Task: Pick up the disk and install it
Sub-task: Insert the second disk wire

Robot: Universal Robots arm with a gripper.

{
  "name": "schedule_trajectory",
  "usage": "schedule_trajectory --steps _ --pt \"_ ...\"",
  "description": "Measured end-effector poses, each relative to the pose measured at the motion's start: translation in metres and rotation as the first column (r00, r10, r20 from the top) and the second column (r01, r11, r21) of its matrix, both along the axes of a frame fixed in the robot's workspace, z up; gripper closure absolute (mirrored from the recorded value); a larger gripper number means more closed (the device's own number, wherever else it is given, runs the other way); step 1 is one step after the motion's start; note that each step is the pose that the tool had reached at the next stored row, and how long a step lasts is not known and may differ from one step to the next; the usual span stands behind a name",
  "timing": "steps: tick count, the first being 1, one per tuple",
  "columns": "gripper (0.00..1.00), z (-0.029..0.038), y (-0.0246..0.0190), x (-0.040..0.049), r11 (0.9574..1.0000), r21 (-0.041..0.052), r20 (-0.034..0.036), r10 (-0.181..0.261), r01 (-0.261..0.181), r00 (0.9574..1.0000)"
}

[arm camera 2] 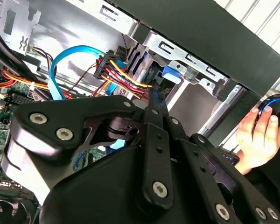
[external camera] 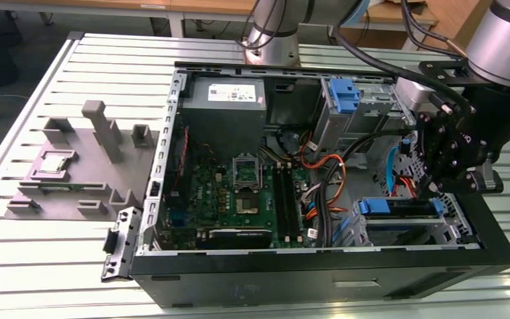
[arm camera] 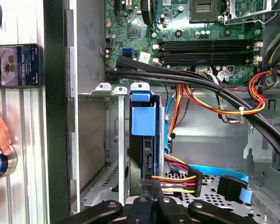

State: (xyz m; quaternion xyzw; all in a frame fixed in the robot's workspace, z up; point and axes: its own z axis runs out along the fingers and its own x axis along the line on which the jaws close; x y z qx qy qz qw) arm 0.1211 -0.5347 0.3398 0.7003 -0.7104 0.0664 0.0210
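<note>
In the exterior view, the black gripper (external camera: 450,159) hangs at the exterior view's right end of the open black computer case (external camera: 326,272), just above the drive bay. The disk, a flat drive with blue plastic rails (external camera: 397,207), sits in the grey metal bay near the front wall of the case, probably so that the rails can guide it into the slot.

In the second wrist view, the black linkage of the gripper takes most of the foreground. A blue rail end (arm camera 2: 173,71) shows at the grey bay, beside a bundle of red, yellow and black wires (arm camera 2: 121,74). A hand (arm camera 2: 256,135) rests on a round blue-ringed button outside the case.

In the first wrist view, the disk stands on its edge inside the bay, and the gripper seems to reach toward its lower end. The fingers are closed, but not on it.
</note>
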Motion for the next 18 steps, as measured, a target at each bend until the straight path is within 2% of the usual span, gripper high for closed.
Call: schedule_trajectory --steps 6,18 --pt "0.9 0.0001 0.0 -0.0027 1.0 -0.0001 0.0 0.0 0.0 1.0" --pt "0.9 -0.0001 0.0 -0.0212 1.0 -0.0001 -0.0001 0.0 0.0 1.0"
